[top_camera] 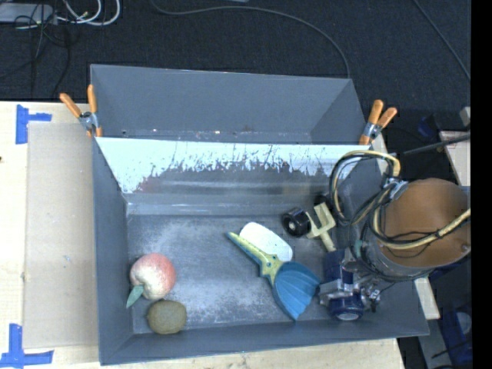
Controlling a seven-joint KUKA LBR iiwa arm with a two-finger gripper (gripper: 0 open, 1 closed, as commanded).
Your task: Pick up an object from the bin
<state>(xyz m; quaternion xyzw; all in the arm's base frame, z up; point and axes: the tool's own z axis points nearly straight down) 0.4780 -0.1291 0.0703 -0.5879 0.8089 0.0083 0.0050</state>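
My gripper [347, 297] is low in the bin's front right corner, under the arm's orange cover. Just to its left lies a blue scoop [296, 288] with a green handle that points up and left. Under that handle rests a white oval thing [269, 241]. Behind the gripper, a small black round part [294, 222] with a pale yellow piece [324, 221] beside it lies near the right wall. Nothing shows in the gripper's hold.
A pink and white apple [154, 274] with a green leaf and an olive-brown round lump [167, 317] lie together in the front left corner. The arm with its cables hangs over the bin's right wall.
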